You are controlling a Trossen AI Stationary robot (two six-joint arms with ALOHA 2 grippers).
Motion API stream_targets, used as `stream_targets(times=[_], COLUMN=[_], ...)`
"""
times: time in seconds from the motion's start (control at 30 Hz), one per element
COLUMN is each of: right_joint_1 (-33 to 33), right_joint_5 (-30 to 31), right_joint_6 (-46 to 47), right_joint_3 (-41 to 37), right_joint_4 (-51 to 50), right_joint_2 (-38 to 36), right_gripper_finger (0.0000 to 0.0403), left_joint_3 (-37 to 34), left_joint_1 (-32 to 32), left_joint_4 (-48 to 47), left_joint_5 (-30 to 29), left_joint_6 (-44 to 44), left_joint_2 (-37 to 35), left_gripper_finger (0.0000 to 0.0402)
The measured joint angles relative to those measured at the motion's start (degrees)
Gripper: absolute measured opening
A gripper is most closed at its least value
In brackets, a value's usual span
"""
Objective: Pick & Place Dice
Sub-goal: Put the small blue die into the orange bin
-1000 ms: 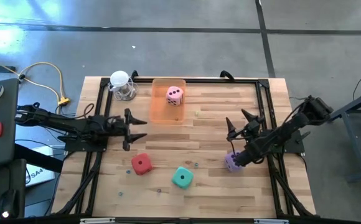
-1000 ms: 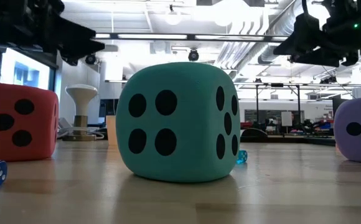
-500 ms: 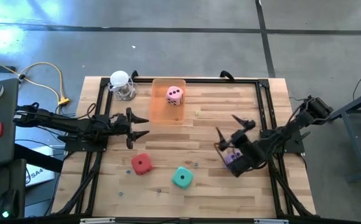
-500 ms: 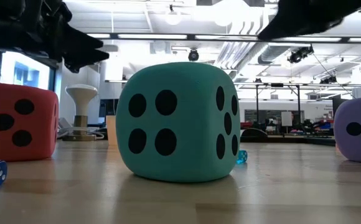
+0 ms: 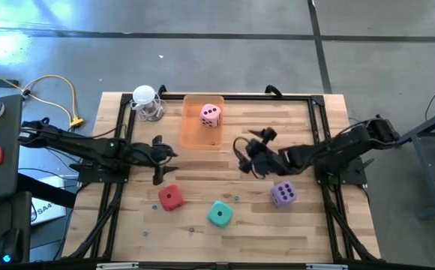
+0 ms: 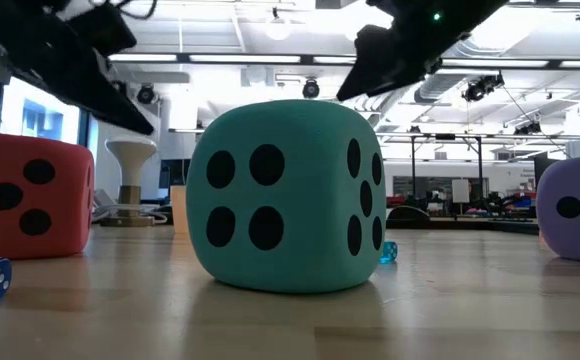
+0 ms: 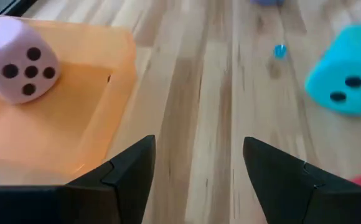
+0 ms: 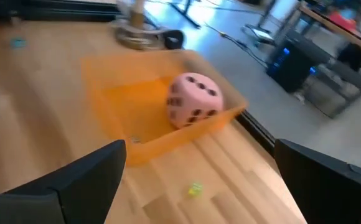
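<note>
One soft pink cube die already sits in the translucent orange rectangular tray, so the soft red die, teal-green die and purple die loose on the wooden slatted surface are probably what is left to move. The right hand hangs released and empty between tray and purple die, grasping nothing. The left hand, fingers apart and empty, is moving down between the tray and the red die, likely its next pick.

Bright, even ceiling light throughout; both wrist views are blurred, and shadows are soft.
</note>
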Motion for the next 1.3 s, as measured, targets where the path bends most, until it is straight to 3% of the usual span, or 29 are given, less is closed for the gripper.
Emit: stream_targets(times=[0.1, 0.2, 0.43, 0.57, 0.67, 0.83, 1.03, 1.3], right_joint_1=[-2.3, -3.2, -3.2, -3.1, -3.1, -3.1, -3.1, -3.1], right_joint_5=[-3.0, -7.0, -13.4, -14.9, -14.9, -14.9, -16.7, -17.9], right_joint_6=[0.2, 0.1, -1.4, -1.8, -2.1, -2.9, -3.0, -3.0], right_joint_3=[-1.1, -4.2, -10.4, -10.7, -10.7, -10.7, -10.7, -10.7], right_joint_4=[1.3, 6.5, 16.9, 17.6, 18.3, 18.8, 20.0, 20.0], right_joint_2=[0.0, 0.0, 0.0, 0.0, 0.0, 0.0, 0.0, 0.0], right_gripper_finger=[0.04, 0.04, 0.04, 0.04, 0.04, 0.04, 0.04, 0.04], left_joint_3=[4.3, 6.1, 5.6, 5.6, 5.6, 5.6, 5.6, 5.6], left_joint_1=[-1.9, -2.9, -1.2, 4.2, 7.6, 11.7, 15.2, 17.1], left_joint_4=[-12.3, -24.9, -29.4, -36.6, -42.2, -41.9, -42.7, -40.2], left_joint_5=[-1.1, -2.4, -9.5, -4.7, -0.6, 2.5, 4.3, 5.7], left_joint_6=[-0.4, -7.0, -26.3, -36.6, -35.8, -35.3, -38.3, -32.3], left_joint_2=[-0.3, -0.8, -0.5, 1.8, 4.4, 8.6, 15.2, 23.3], left_gripper_finger=[0.0219, 0.0211, 0.0207, 0.0207, 0.0206, 0.0206, 0.0206, 0.0206])
